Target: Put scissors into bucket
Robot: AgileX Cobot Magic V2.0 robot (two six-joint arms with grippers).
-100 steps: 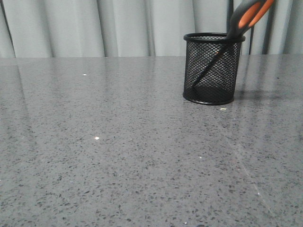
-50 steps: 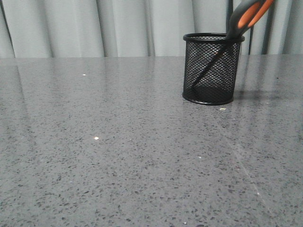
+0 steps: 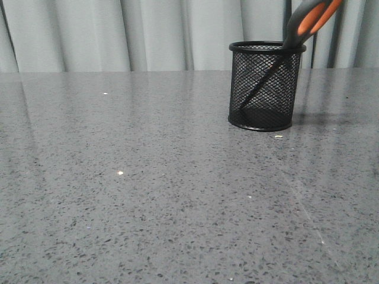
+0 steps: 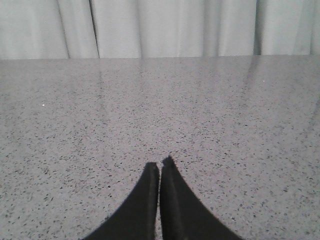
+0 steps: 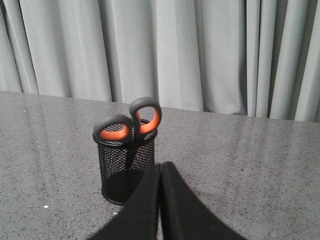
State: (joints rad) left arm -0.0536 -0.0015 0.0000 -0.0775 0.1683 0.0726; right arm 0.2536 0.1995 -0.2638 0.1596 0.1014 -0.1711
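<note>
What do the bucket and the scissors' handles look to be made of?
The bucket looks like black-coated metal wire mesh with a solid rim: you see the blades through it. The scissors seem to have matte grey plastic handles, orange lining inside the loops, perhaps rubbery.

You'll see almost no change: between a second ago and now the bucket [image 3: 262, 86] slipped barely leftward on the desk [image 3: 148, 189].
</note>
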